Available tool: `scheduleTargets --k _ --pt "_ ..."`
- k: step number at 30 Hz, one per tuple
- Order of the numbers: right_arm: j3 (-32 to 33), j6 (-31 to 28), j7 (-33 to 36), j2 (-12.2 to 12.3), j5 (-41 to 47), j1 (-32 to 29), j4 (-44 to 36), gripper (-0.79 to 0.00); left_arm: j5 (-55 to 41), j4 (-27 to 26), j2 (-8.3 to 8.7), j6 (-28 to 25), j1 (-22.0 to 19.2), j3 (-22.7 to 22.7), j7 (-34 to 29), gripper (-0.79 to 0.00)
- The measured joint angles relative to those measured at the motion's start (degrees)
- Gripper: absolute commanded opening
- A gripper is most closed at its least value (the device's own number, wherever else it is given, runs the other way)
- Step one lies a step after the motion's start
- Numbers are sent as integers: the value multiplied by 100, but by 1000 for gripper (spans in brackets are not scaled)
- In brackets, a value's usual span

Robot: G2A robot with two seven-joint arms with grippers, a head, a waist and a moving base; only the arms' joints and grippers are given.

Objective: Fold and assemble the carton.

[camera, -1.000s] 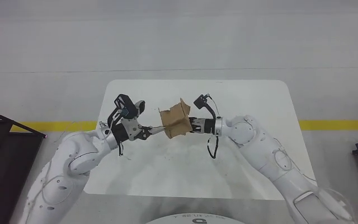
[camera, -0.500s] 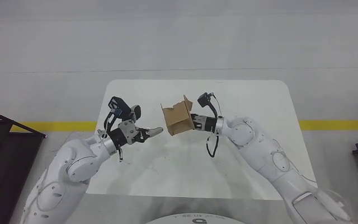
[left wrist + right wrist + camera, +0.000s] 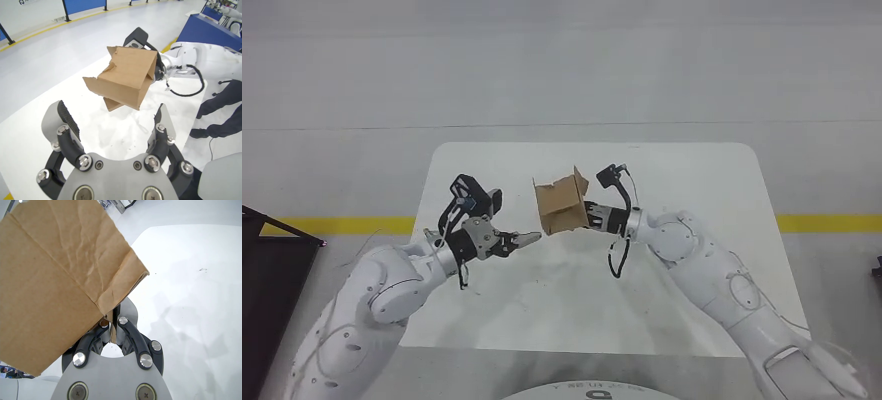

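Carton (image 3: 560, 205), creased brown cardboard, hangs boxy in right end effector (image 3: 113, 323).

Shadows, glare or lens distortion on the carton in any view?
Top view: even light, faint shadow under the carton on the table, no glare. Left wrist view: wide-angle bending toward the edges; soft shadow below the carton. Right wrist view: diffuse shadows on the table, carton close to the lens.

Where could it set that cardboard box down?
The white table is bare along its far edge, across its right-hand end past the right arm, and in front between both arms. Crowded only mid-table: the carton hangs there from the right jaws, left jaws open beside it.
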Motion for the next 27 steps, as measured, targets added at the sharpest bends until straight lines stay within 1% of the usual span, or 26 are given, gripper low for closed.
scheduleTargets --k 1,2,3,11,17,27 --pt "-2 18 -5 -3 -13 -4 -12 -785 -67 24 -7 25 -32 54 -48 -650" --pt "-3 36 -11 -6 -31 -8 -28 -785 -154 59 -15 66 -76 126 -119 -699" --pt "-2 48 -17 -7 -44 -12 -38 -785 -214 92 -22 103 -108 175 -176 -785" --pt "47 145 -52 -9 -188 -46 -147 -785 -425 292 -69 537 -381 472 -578 -785" --pt "44 265 -46 -18 -356 -51 -253 -785 -671 397 -97 636 -552 639 -797 -785" --pt "8 420 -43 -37 -665 -68 -297 -785 -932 559 -120 694 -740 696 -917 -785"
